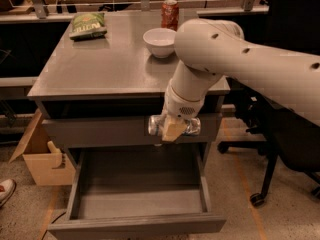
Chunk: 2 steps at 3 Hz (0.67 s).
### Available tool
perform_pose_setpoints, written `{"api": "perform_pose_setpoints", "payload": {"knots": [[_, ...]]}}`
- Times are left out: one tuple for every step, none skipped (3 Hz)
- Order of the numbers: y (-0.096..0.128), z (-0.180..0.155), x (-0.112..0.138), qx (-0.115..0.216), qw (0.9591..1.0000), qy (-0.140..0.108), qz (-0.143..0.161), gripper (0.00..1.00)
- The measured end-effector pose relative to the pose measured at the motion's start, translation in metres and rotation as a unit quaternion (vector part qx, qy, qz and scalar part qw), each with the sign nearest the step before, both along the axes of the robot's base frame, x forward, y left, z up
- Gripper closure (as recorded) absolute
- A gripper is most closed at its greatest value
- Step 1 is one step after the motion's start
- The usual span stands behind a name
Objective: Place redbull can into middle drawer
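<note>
My gripper (173, 129) is shut on the redbull can (156, 125), a shiny silver-and-blue can held lying sideways. It hangs in front of the flat grey drawer front, above the back part of the open middle drawer (137, 224). The drawer is pulled out wide and its deep grey tray holds nothing. The white arm comes in from the upper right and hides part of the cabinet's right side.
On the grey cabinet top (100, 64) stand a white bowl (159, 42), a red-orange soda can (169, 14) and a green snack bag (88, 24). A cardboard box (42, 159) sits on the floor at left. A black office chair (280, 149) stands at right.
</note>
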State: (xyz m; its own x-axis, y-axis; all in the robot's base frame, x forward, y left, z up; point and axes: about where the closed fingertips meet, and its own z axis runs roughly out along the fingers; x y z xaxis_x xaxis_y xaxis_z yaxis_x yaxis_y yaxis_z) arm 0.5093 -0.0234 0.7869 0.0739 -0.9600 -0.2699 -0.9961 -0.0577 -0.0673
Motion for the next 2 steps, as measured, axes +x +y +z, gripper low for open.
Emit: {"api": "perform_pose_setpoints", "payload": {"knots": [[0.0137, -0.0368, -0.0010, 0.044, 0.9986, -0.027, -0.014, 1.00], [0.0137, -0.0369, -0.0010, 0.044, 0.9986, -0.027, -0.014, 1.00]]}}
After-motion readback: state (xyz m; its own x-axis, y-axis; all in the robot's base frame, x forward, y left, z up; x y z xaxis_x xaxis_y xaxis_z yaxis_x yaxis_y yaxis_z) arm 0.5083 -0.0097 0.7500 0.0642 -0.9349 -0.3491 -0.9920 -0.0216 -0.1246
